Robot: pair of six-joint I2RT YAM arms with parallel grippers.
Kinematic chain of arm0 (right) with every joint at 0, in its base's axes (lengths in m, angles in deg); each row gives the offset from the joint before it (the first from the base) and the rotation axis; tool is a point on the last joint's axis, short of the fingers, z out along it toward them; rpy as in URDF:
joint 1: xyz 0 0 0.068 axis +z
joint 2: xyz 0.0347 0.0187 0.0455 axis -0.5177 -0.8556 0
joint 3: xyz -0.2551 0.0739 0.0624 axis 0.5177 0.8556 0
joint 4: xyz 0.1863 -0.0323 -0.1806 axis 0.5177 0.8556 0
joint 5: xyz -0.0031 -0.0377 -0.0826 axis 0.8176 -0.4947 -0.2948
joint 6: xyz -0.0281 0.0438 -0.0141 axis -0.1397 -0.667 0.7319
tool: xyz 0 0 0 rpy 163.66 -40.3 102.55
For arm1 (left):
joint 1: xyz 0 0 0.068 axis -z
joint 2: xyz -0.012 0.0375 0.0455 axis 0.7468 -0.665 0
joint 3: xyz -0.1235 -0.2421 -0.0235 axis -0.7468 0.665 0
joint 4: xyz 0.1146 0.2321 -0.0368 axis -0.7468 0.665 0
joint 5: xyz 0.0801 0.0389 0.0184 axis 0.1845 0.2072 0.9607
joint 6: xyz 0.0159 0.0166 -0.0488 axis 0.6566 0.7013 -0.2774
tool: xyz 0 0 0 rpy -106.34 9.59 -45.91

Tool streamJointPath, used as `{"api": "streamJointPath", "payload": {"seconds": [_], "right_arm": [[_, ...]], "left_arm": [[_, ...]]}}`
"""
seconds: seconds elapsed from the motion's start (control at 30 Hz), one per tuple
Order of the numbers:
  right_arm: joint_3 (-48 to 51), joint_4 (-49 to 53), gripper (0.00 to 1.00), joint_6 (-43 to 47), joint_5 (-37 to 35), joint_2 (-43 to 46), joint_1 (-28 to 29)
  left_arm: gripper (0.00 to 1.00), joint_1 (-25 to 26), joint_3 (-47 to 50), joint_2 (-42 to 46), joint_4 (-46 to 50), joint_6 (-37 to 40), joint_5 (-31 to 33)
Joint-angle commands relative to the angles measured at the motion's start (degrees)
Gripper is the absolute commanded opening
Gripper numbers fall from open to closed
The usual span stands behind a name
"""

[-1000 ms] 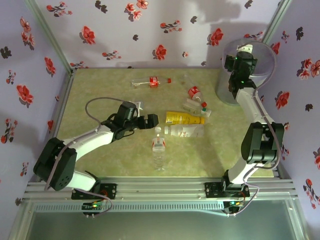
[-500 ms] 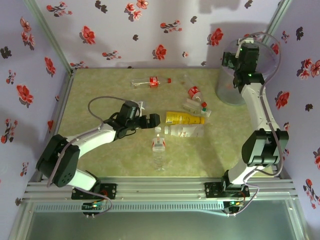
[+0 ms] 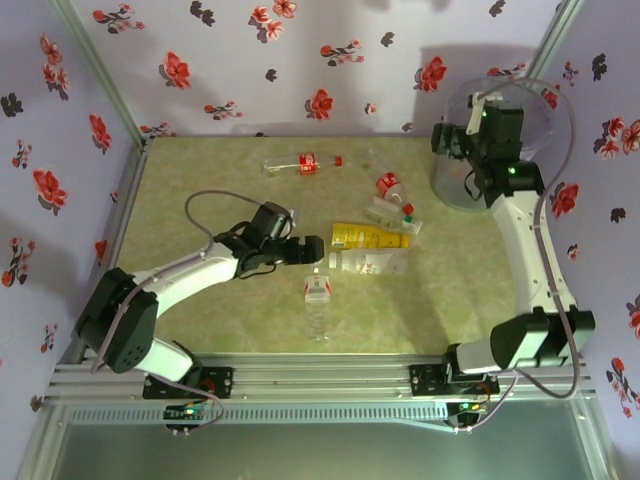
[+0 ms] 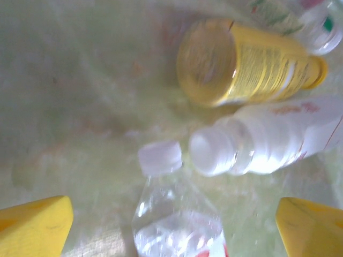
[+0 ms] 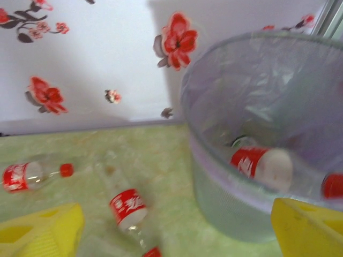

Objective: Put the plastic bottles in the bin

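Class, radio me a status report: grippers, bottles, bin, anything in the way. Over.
Left gripper open, facing white-capped clear bottle. Right gripper open, empty, by bin. Several bottles loose on table. Milky bottle close beside target.

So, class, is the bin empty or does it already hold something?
Not empty. The right wrist view looks into the open top of the bin and shows at least one red-labelled bottle lying inside.

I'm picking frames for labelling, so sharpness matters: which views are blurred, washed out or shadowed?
Left wrist: soft focus and overexposed, the white-labelled bottle nearly blown out, the yellow bottle clearer. Right wrist: blurred throughout, though the bin and a red-labelled bottle inside it are recognisable. Top external: sharpest, evenly lit, with dark shadows on the back wall.
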Motion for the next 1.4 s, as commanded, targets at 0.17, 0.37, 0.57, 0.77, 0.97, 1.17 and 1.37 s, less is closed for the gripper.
{"api": "streamJointPath", "payload": {"seconds": [0.17, 0.37, 0.57, 0.77, 0.97, 1.17, 1.37], "right_arm": [[11.87, 5.67, 0.94, -9.98, 6.72, 6.32, 0.88], [14.92, 6.70, 0.97, -9.63, 4.21, 7.20, 1.06], [16.37, 5.70, 0.99, -10.33, 4.38, 6.89, 1.15], [17.43, 5.03, 0.99, -10.36, 5.31, 6.91, 1.16], [18.55, 4.44, 0.99, -10.57, 7.30, 8.03, 1.24], [20.95, 4.46, 0.99, -11.19, 13.93, 9.45, 1.50], [24.89, 3.85, 0.99, -12.42, 29.52, 11.28, 2.42]], "left_arm": [[0.92, 2.40, -1.97, -0.95, 10.84, -1.80, -0.13], [1.00, 5.76, -5.93, -4.24, 14.82, -1.42, -2.54], [1.00, 9.52, -10.51, -9.46, 20.81, -2.37, 1.29], [0.97, 10.52, -13.93, -14.50, 22.71, -1.16, 1.31], [0.86, 9.93, -14.22, -16.46, 23.13, -0.46, 2.72], [0.73, 7.98, -12.91, -14.72, 20.38, -1.10, 2.91], [0.66, 3.63, -10.70, -10.07, 17.32, -1.10, 2.43]]}}
